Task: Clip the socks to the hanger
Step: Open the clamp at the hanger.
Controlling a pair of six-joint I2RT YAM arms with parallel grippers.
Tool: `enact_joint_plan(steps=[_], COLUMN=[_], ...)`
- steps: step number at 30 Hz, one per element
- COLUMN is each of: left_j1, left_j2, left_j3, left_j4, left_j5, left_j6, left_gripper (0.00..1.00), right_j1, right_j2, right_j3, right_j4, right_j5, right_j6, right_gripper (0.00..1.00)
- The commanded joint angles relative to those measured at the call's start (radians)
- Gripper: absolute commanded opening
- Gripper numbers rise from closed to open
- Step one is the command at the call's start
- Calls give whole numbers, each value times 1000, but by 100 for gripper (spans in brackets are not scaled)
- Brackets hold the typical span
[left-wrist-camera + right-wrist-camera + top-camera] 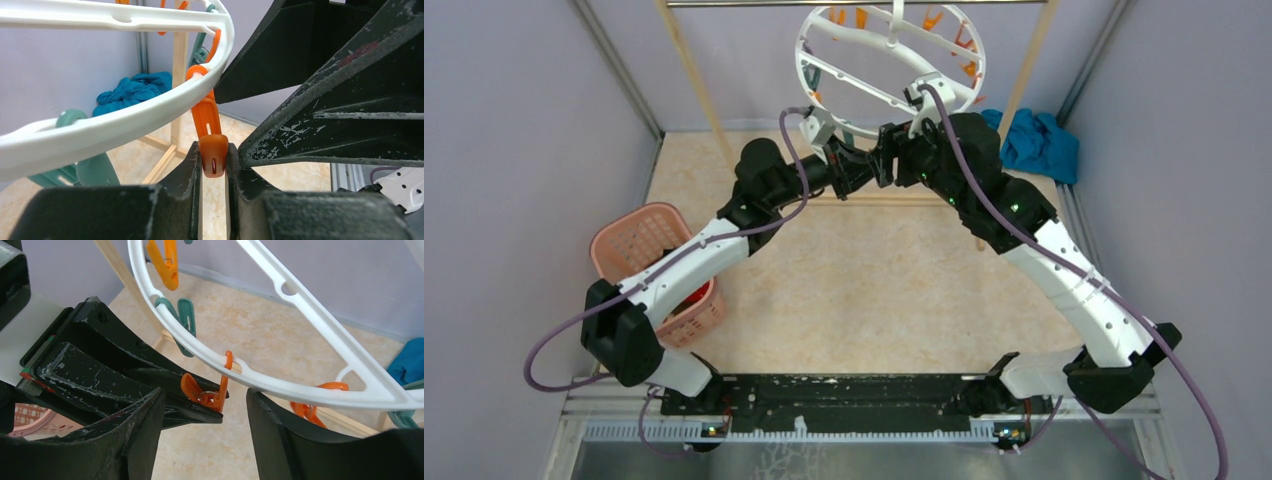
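The white ring hanger (864,85) hangs at the back with orange and teal clips. My left gripper (874,162) is shut on the lower end of an orange clip (212,150) on the ring's near rim (150,112). My right gripper (890,145) is open and empty, its jaws either side of that clip (207,396), just below the rim (300,310). The left fingers (125,370) reach in between the right jaws. A bit of red fabric, perhaps a sock (692,296), shows in the basket; the other socks are hidden.
A pink basket (639,240) stands at the left by my left arm. A teal-blue cloth (1039,140) lies at the back right. The wooden rack frame (694,80) with its metal bar stands behind the hanger. Purple walls close in both sides.
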Motion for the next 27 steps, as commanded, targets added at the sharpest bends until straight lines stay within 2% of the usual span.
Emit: enact_joint_plan(steps=[1,10,20,27], left_j1=[-10,-9,-9,-10], left_j2=[-32,-29,-35,-27], left_j3=[-5,7,42,81], left_j4=[-41,-47,-86,-103], left_j5=[72,113,185,316], left_j6=[3,-5,-39,-91], left_gripper=[0,0,0,0], right_j1=[12,11,11,12], right_j2=[32,42,63,69], right_j3=[62,36,31,2], right_j4=[71,110,138,162], right_j5=[19,67,16,2], right_j6=[-34,-50,-46,-51], right_gripper=[63,63,63,62])
